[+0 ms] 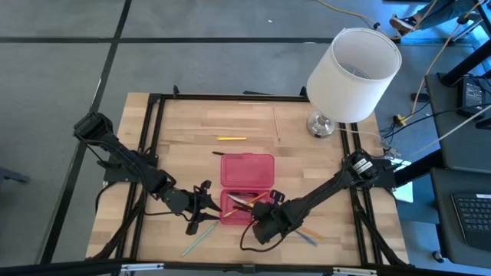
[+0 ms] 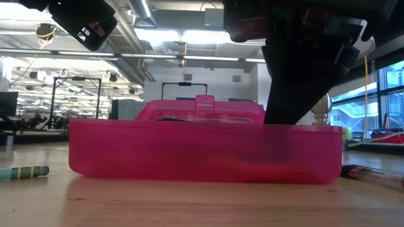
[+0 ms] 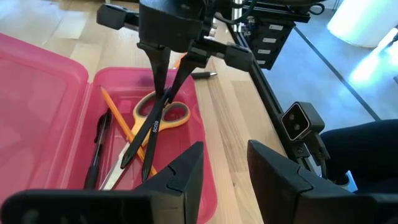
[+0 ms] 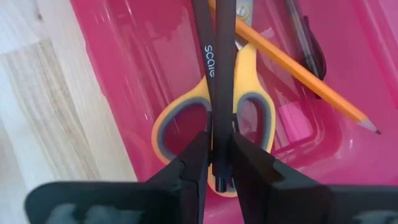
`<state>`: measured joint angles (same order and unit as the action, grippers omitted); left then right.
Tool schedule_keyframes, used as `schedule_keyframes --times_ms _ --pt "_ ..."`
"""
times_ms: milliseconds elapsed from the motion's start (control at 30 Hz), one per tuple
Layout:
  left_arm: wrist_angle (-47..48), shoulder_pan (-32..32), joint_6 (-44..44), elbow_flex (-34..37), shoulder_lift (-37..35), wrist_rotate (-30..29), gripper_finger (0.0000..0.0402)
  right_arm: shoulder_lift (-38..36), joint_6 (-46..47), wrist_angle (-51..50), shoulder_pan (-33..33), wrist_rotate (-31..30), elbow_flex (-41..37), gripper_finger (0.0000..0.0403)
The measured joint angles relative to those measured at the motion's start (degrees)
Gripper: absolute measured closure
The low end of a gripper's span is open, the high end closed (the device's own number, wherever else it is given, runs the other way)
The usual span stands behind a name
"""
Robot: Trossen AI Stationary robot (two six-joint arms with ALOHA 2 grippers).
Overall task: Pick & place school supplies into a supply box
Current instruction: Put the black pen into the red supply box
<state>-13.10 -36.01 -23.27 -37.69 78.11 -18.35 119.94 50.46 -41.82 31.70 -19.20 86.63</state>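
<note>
1. While the supply box [image 1: 247, 170] is lying open mid-table, the right gripper [image 4: 221, 163], fingers clamped on a black pen [image 4: 217, 68], is hanging over its tray.
2. Scissors [image 3: 158, 118], an orange pencil [image 4: 298, 71] and a dark pen [image 3: 99, 146] are already resting inside.
3. The left gripper [image 3: 225, 167], fingers apart and empty, is waiting beside the box.
4. A yellow pencil [image 1: 231, 139] and a green pencil [image 1: 196, 240] are remaining outside on the table [image 1: 192, 123].

Both arms are reached in toward the middle of the table's near side.

The right gripper [image 4: 219, 163] is pointed downward from the right arm, which is stretched in diagonally from the right edge; its fingers [image 4: 189, 165] are closed on a black pen [image 4: 222, 68]. The left gripper [image 3: 225, 169] is held level just beside it, on an arm angled in from the left edge, with its fingers [image 3: 184, 176] parted and nothing between them.
</note>
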Motion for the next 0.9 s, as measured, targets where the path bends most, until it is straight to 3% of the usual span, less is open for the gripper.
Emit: schedule_keyframes --times_ms 433,700,900 --pt "0.00 -0.02 0.00 0.00 0.00 -0.02 0.0286 0.00 0.19 0.02 0.00 1.91 0.00 0.0332" --pt "0.00 -0.01 -0.05 0.00 0.00 -0.02 0.0286 0.00 0.22 -0.33 -0.02 1.95 0.00 0.0282" --pt "-0.02 0.00 -0.06 0.00 0.00 -0.02 0.0286 -1.73 4.20 -9.47 0.33 3.77 2.70 0.0261"
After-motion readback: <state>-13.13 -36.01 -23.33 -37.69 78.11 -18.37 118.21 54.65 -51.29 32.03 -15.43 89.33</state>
